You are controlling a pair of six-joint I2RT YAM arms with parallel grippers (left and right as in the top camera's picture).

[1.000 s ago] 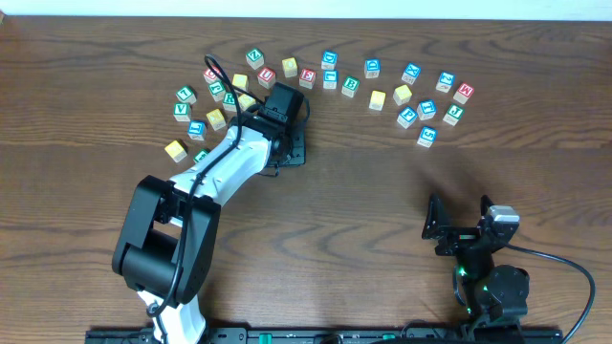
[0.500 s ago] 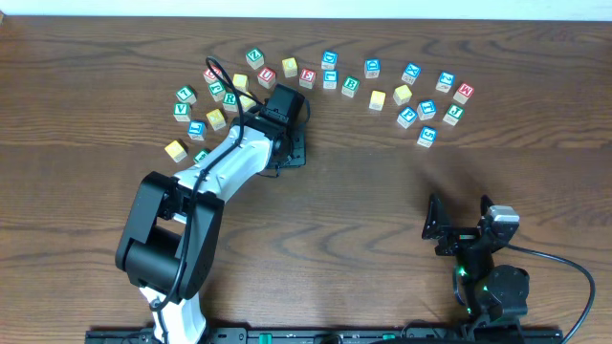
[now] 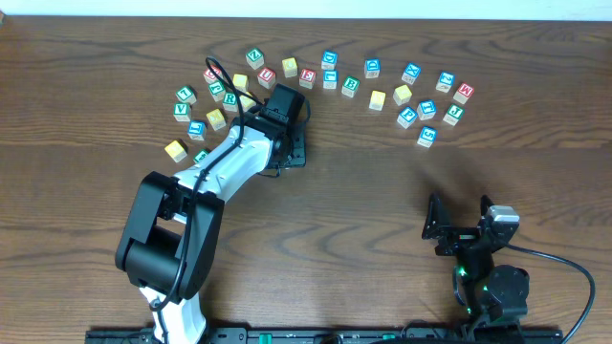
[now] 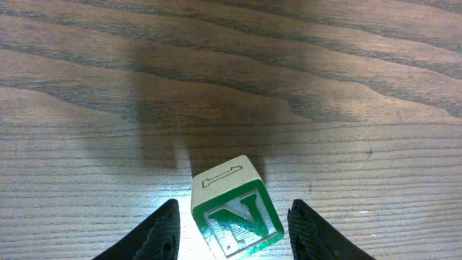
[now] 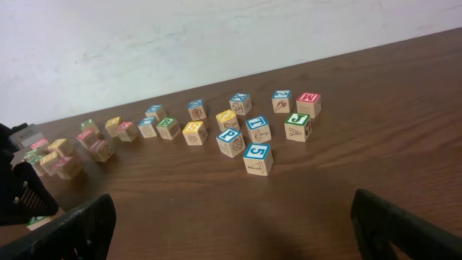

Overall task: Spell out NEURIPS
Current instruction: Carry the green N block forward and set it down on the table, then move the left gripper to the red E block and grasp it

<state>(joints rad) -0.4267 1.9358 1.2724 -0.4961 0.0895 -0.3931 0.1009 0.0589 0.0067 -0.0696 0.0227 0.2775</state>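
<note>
One green N cube (image 4: pixel 238 220) sits on the table (image 4: pixel 346 108) between our left gripper's (image 4: pixel 231 217) spread fingers, touching neither. We judge it opens the word, below the scattered cubes (image 3: pixel 330 78). Our right gripper (image 5: pixel 232 206) hangs wide open.

Tabletop (image 3: pixel 382 191): dark brown wood with a strong wavy grain. A white wall (image 5: pixel 180 36) stands behind its far edge.

Far right: the red-framed M cube (image 5: pixel 308 103) is the outermost. The green-framed cube (image 5: pixel 297 126) sits just beside it on the near side, its letter unclear. The blue-framed cube (image 5: pixel 258 159) is the nearest of this cluster and touches none of the others; its mark is a 5.

Mid-row: green-framed B cube (image 3: pixel 351 86), upright.

Far left: green-framed V cube (image 3: pixel 181 112), flat on the wood.
</note>
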